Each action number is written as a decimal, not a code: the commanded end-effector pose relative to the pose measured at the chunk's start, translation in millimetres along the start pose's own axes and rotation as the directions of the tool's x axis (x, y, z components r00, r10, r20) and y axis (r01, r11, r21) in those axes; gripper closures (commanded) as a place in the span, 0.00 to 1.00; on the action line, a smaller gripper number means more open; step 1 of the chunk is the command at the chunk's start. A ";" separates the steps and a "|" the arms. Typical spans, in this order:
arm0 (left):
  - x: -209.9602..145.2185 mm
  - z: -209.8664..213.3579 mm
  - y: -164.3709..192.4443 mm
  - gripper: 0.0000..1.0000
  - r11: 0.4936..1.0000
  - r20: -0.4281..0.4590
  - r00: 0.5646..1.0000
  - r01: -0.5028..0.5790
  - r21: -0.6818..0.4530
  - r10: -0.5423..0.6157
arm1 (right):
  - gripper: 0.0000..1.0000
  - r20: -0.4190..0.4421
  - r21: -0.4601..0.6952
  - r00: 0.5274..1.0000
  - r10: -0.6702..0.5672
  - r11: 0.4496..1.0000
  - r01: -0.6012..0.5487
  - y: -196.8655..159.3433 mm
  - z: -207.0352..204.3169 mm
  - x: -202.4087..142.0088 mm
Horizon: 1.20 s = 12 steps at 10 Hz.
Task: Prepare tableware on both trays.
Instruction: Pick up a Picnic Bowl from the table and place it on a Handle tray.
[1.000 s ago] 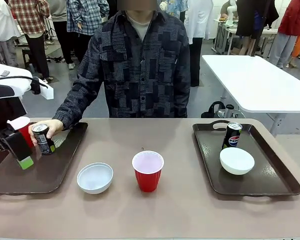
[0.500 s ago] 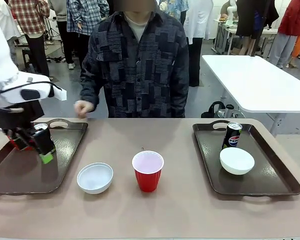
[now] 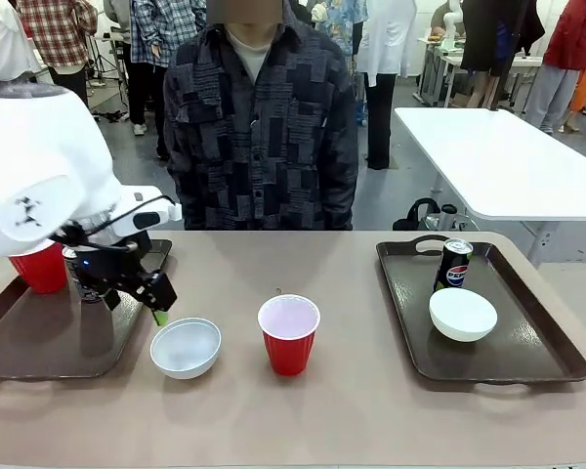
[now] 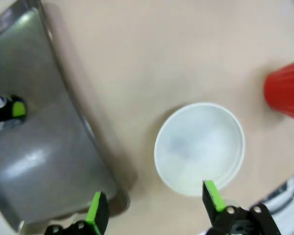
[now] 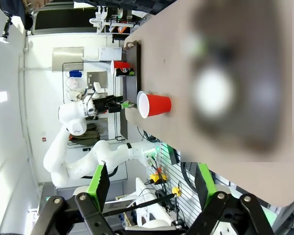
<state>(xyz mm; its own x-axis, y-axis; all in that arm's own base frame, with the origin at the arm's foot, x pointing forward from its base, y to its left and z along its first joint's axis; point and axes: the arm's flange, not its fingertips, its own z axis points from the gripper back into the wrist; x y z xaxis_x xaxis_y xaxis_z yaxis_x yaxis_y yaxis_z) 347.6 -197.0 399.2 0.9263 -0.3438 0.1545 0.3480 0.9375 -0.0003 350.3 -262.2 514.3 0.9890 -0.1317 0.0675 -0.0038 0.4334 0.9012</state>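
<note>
Can (image 4: 5, 111) now on left tray (image 3: 39, 342); my L gripper (image 4: 153, 193), jaws apart, moved right over loose bowl (image 4: 200, 147). Grab next.

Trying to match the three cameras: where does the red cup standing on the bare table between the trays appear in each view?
Front view: the red cup stands in the middle, just right of the white bowl.
Left wrist view: cut off by the right edge, up and right of the bowl.
Right wrist view: near the centre, turned sideways in the picture.
Shared landmark: the dark left tray.
</note>
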 end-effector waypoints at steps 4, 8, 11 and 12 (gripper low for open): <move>-9.9 -58.2 4.2 0.00 0.998 0.013 0.999 -0.049 0.029 0.049 | 0.09 0.001 -0.007 1.000 -0.008 1.000 0.008 1.3 -0.8 -1.3; -17.1 -73.1 4.0 1.00 1.000 -0.028 0.999 -0.018 -0.023 0.017 | 0.09 0.001 -0.007 1.000 -0.008 1.000 0.008 1.3 -0.8 -1.3; -17.8 -74.0 5.8 0.84 1.000 -0.041 0.999 -0.026 0.003 0.026 | 0.09 0.001 -0.007 1.000 -0.008 1.000 0.008 1.3 -0.8 -1.3; -17.9 -73.1 5.9 1.00 1.000 -0.042 0.999 -0.029 0.005 0.029 | 0.09 0.001 -0.007 1.000 -0.008 1.000 0.008 1.3 -0.8 -1.3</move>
<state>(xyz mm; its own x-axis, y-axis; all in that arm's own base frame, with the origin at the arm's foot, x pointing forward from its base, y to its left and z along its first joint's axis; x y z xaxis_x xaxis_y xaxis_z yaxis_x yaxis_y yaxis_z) 368.5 -202.4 332.2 0.9390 -0.3288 0.1006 0.3321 0.9431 -0.0176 350.3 -262.2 514.2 0.9890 -0.1319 0.0674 -0.0036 0.4335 0.9011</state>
